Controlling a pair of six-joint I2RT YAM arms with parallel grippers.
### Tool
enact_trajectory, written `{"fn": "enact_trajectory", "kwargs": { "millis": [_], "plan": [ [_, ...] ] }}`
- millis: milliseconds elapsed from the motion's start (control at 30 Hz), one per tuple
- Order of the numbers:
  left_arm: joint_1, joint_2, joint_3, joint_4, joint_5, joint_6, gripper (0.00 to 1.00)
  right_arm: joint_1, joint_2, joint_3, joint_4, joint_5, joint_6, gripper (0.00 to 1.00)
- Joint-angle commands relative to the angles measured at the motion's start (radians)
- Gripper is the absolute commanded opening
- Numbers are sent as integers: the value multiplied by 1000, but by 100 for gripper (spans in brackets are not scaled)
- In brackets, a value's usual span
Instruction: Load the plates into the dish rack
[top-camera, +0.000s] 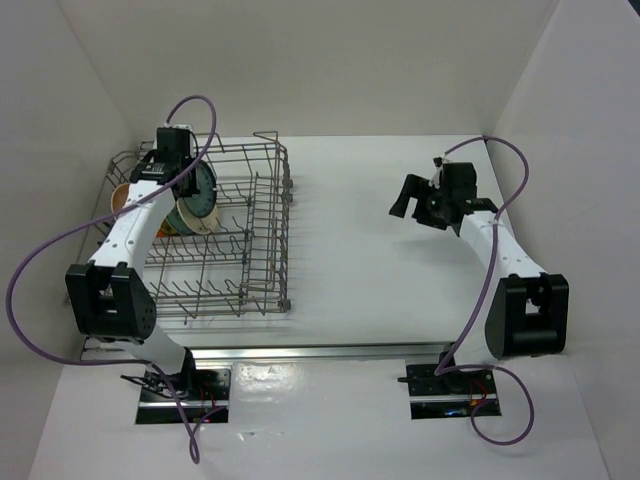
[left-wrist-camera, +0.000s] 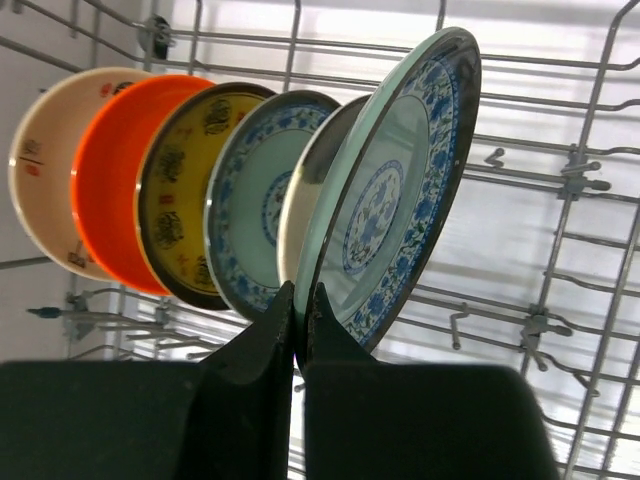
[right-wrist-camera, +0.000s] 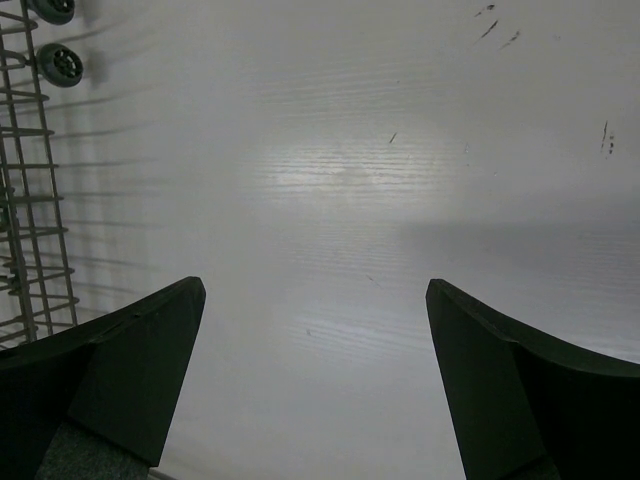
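The grey wire dish rack (top-camera: 268, 235) stands at the left of the table. Inside it, on edge in a row, are a cream plate (left-wrist-camera: 40, 170), an orange plate (left-wrist-camera: 110, 190), a yellow plate with dark pattern (left-wrist-camera: 185, 190) and a teal-blue patterned plate (left-wrist-camera: 250, 200). A pale plate edge (left-wrist-camera: 312, 185) shows behind them. My left gripper (left-wrist-camera: 300, 297) is shut on the upper rim of a second blue-patterned plate (left-wrist-camera: 400, 180) and holds it upright at the right end of the row, inside the rack (left-wrist-camera: 560, 180). My right gripper (right-wrist-camera: 315, 380) is open and empty over bare table.
The rack's tall grid side (top-camera: 283, 190) faces the middle of the table. Its edge and two small wheels (right-wrist-camera: 60, 65) show at the left of the right wrist view. White walls enclose the table at the back and both sides.
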Motion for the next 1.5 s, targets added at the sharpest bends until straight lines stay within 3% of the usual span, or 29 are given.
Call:
{"fn": "enact_trajectory", "kwargs": {
  "millis": [0,300,600,633,667,833,1200,1300,1467],
  "plan": [
    [-28,14,-2,30,45,-45,0,7,10,47,-7,24,6,100],
    [-89,112,-12,-17,-18,-96,0,7,-21,65,2,59,6,100],
    [-118,112,-35,-37,-9,-114,0,7,-41,55,-7,81,6,100],
    [-128,112,-35,-37,-9,-114,3,7,-41,55,-7,81,6,100],
    [-128,112,-35,-37,-9,-114,20,7,-41,55,-7,81,6,100],
    [-128,65,-6,-37,-34,-114,50,7,-32,55,2,81,6,100],
    [-177,-159,-11,-22,18,-114,83,7,-174,13,43,194,31,100],
    [-177,-275,-38,9,125,-114,86,7,-193,4,68,205,41,100],
    [-177,-449,-220,194,363,-138,96,7,-171,56,56,130,41,100]
  ]
}}
